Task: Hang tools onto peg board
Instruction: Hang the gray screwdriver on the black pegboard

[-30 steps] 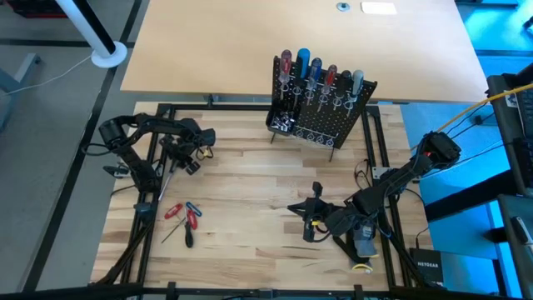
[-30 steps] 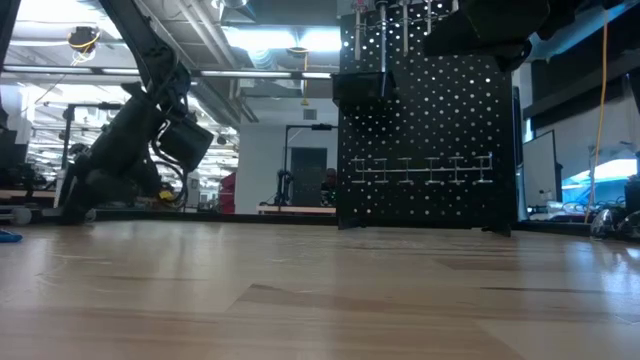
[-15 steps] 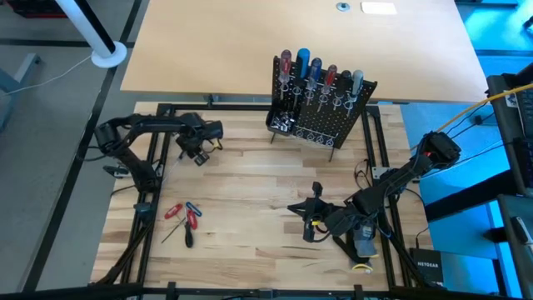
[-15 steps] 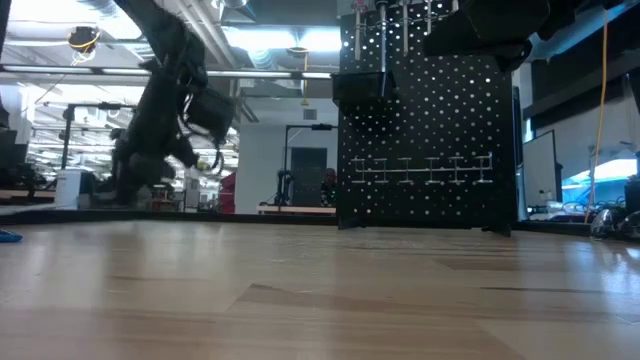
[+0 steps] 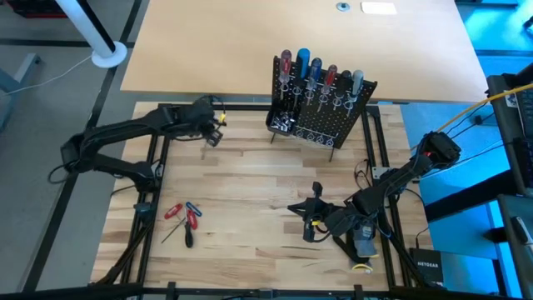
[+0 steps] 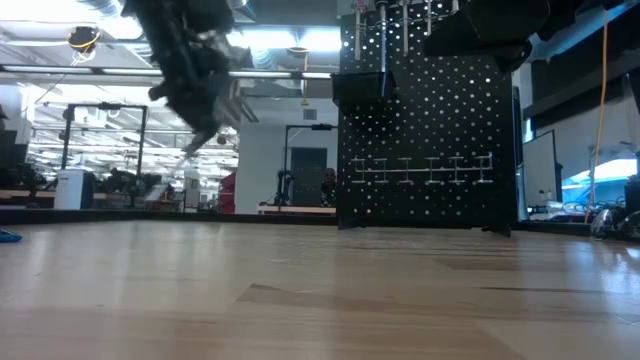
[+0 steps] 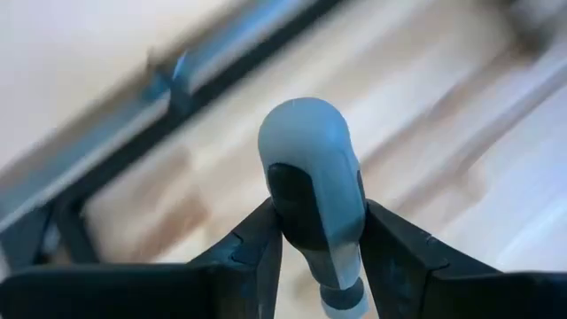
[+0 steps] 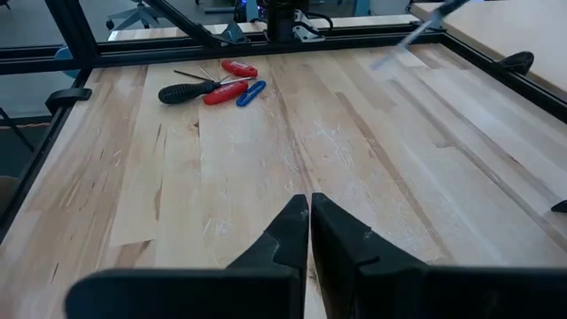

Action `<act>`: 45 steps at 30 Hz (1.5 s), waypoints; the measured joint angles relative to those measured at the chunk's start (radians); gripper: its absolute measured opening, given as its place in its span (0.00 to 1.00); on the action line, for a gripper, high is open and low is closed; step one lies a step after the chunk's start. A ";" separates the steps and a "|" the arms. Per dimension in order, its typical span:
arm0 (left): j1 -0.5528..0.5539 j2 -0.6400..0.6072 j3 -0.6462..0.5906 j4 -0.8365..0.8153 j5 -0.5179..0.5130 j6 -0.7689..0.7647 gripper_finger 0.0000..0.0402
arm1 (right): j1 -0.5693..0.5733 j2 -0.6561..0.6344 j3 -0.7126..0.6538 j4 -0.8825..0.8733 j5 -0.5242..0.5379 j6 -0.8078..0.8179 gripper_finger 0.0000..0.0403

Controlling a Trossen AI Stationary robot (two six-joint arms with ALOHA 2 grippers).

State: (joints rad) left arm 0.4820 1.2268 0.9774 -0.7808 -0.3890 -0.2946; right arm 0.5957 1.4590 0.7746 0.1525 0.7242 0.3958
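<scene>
From the high view I see the peg board standing upright at the far edge of the bench, a black perforated panel with a row of red, blue and grey handles poking up from its ring holders. My left hand is up near the far edge of the bench, to the left of the board and apart from it. A few loose tools, red, blue and black, lie together on the near left of the bench. My right hand is held up near the middle right, clenched with nothing in it. In the low view the board fills the centre, its silver rings in a row, and the left arm hangs blurred above the bench. In the left wrist view my left hand is clamped on a grey-handled tool, fingers pressing either side of the handle. In the right wrist view the right fingers sit pressed together, with the loose tools lying farther off.
</scene>
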 joint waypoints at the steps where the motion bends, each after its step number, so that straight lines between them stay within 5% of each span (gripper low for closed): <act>1: -0.005 -0.020 -0.009 0.055 0.000 0.010 0.29 | 0.000 0.000 0.000 0.001 0.000 0.000 0.05; 15: -0.164 -0.049 -0.200 0.907 0.095 0.201 0.29 | 0.000 0.000 0.000 -0.001 0.001 -0.004 0.05; 30: -0.610 -0.050 -0.211 1.042 0.207 0.358 0.29 | -0.027 0.000 0.000 0.056 0.007 0.090 0.05; 34: -0.681 -0.050 -0.211 1.086 0.205 0.385 0.29 | -0.089 0.000 0.000 0.190 -0.081 0.041 0.07; 39: -0.720 -0.050 -0.211 1.088 0.204 0.405 0.29 | -0.158 0.052 0.005 0.399 -0.204 -0.095 0.22; 45: -0.739 -0.050 -0.211 1.116 0.203 0.412 0.29 | -0.214 0.124 0.079 0.524 -0.220 -0.224 0.45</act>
State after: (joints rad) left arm -0.2569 1.1770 0.7666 0.3348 -0.1864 0.1174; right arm 0.3815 1.5830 0.8535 0.6765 0.5045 0.1722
